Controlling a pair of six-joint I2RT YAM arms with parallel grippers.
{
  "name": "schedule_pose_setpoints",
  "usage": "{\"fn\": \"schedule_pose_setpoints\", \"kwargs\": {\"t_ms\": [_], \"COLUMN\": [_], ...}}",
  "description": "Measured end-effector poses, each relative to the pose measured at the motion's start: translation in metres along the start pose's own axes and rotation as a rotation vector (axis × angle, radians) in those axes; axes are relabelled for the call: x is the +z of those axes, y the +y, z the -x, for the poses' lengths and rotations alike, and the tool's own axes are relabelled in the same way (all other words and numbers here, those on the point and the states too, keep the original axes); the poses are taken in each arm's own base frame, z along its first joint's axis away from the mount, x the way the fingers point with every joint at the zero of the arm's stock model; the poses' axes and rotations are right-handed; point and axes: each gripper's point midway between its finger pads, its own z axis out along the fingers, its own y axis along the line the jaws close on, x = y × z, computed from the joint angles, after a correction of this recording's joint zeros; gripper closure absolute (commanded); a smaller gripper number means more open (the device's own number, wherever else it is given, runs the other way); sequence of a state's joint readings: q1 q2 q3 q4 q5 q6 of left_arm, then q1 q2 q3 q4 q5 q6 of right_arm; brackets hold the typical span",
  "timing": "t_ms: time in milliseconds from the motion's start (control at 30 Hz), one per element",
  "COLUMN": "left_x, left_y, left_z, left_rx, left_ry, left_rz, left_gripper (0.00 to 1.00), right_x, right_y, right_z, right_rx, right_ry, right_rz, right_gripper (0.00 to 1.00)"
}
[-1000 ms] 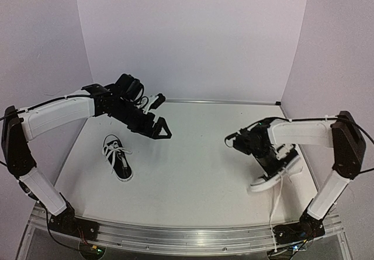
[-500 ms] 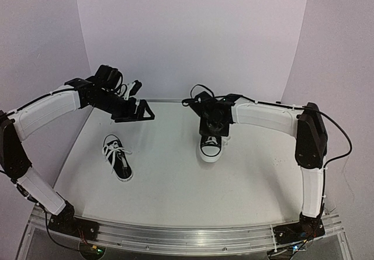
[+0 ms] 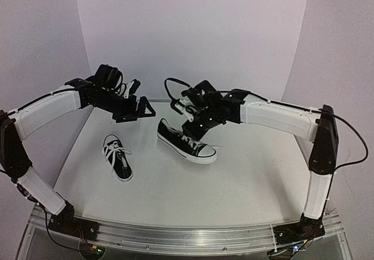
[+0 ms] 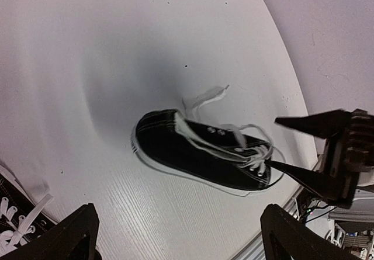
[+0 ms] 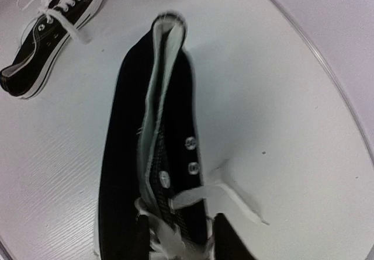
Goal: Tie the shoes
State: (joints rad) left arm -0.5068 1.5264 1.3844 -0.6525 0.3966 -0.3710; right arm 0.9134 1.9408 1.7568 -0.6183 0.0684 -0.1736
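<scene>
Your right pincer is about half closed across the laced front of the centre shoe, with a finger on either side of the tongue. It appears to be gripping there, though the wrist picture is blurred. That shoe is black canvas with a white rubber sole and toe cap, small metal eyelets and flat white laces lying loose. It is held tilted just above the middle of the table, heel toward the back left. Your left pincer is spread wide and holds nothing, hanging above the far left of the table. The second shoe rests upright on its sole near the left edge, laces untied. Your right arm reaches across from the right side with its elbow raised, and your left arm bows out along the left wall.
</scene>
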Motion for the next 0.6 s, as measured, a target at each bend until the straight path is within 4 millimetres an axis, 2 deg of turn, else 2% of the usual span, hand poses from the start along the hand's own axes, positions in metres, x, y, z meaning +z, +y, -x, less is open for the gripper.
{"fn": "schedule_pose_setpoints", "kwargs": {"t_ms": [67, 167, 267, 333, 467, 600], "left_x": [0.006, 0.018, 0.028, 0.032, 0.035, 0.044], "left_y": [0.003, 0.009, 0.014, 0.016, 0.015, 0.024], "left_z": [-0.001, -0.003, -0.005, -0.007, -0.014, -0.042], "left_rx": [-0.004, -0.009, -0.004, -0.001, -0.002, -0.031], "left_ry": [0.013, 0.04, 0.061, 0.075, 0.097, 0.16], "left_rz": [0.004, 0.015, 0.023, 0.021, -0.001, -0.015], "left_gripper": [0.0, 0.01, 0.0, 0.0, 0.0, 0.0], "right_x": [-0.012, -0.029, -0.043, -0.045, -0.025, 0.016], "right_y": [-0.013, -0.03, -0.038, -0.04, -0.036, -0.019], "right_z": [0.009, 0.011, -0.002, -0.017, -0.043, -0.069], "right_rx": [0.014, 0.107, 0.254, 0.349, 0.494, 0.583], "right_ry": [-0.034, -0.074, -0.104, -0.1, -0.051, 0.048], "right_rz": [-0.049, -0.075, -0.053, -0.012, 0.106, 0.256], "right_gripper": [0.02, 0.02, 0.02, 0.03, 0.05, 0.09]}}
